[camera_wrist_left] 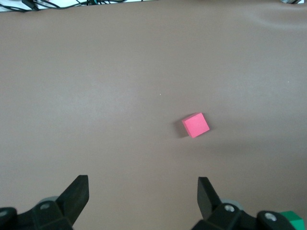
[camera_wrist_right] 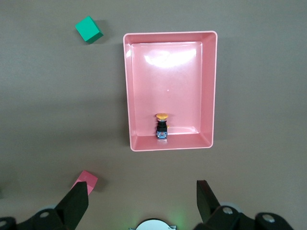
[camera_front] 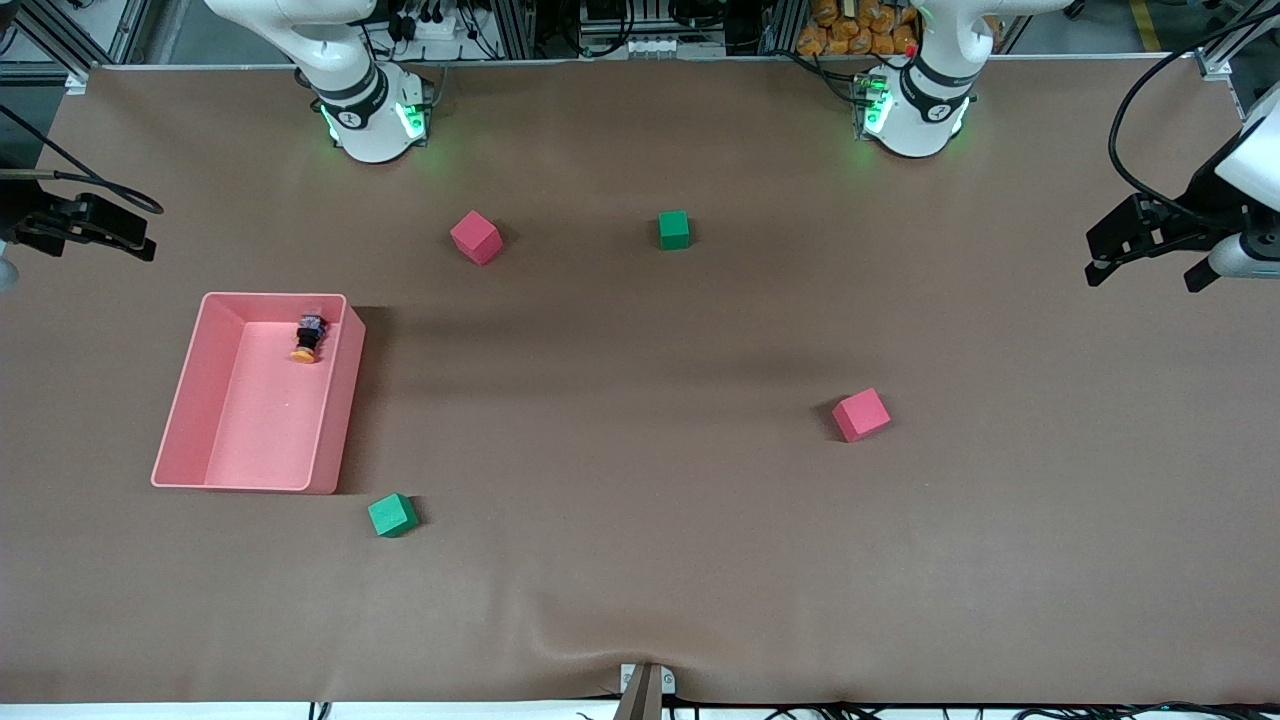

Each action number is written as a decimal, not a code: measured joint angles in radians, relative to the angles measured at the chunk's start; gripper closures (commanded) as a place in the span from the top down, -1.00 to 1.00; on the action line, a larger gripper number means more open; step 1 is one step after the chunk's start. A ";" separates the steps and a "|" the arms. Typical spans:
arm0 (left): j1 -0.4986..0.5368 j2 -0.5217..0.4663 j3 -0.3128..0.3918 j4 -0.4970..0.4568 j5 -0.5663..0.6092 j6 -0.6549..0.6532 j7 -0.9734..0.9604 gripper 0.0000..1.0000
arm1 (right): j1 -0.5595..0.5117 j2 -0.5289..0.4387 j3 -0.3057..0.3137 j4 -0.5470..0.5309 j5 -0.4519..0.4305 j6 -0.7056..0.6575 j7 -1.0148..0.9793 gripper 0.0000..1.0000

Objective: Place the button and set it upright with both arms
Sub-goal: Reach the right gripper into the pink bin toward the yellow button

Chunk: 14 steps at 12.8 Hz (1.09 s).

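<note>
The button (camera_front: 308, 338) lies on its side inside the pink tray (camera_front: 275, 297), in the tray's corner farthest from the front camera, with its orange cap pointing toward that camera. The right wrist view shows the button (camera_wrist_right: 162, 125) close to one short wall of the tray (camera_wrist_right: 125, 96). My right gripper (camera_front: 135, 235) hangs open and empty high over the right arm's end of the table, looking down on the tray. In the right wrist view, the right gripper (camera_wrist_right: 143, 194) has nothing between its fingers. My left gripper (camera_front: 1145, 275) hangs open and empty over the left arm's end, and in its own view the left gripper (camera_wrist_left: 143, 191) looks down on the table and a pink cube.
Cubes lie loose on the brown table: a pink cube (camera_front: 476, 237) and a green cube (camera_front: 674, 230) near the bases, a pink cube (camera_front: 861, 414) toward the left arm's end, and a green cube (camera_front: 392, 515) beside the tray's corner nearest the front camera.
</note>
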 measured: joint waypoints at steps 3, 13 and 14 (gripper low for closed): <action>0.000 0.000 0.000 0.000 0.000 -0.015 0.000 1.00 | 0.000 0.000 0.001 0.000 0.000 0.001 0.000 1.00; 0.004 0.001 0.003 0.000 0.000 -0.018 0.000 1.00 | -0.001 0.020 0.001 -0.129 0.000 0.092 0.000 1.00; 0.007 0.002 0.004 0.000 0.000 -0.018 0.000 1.00 | -0.004 0.024 -0.001 -0.179 0.000 0.130 0.000 1.00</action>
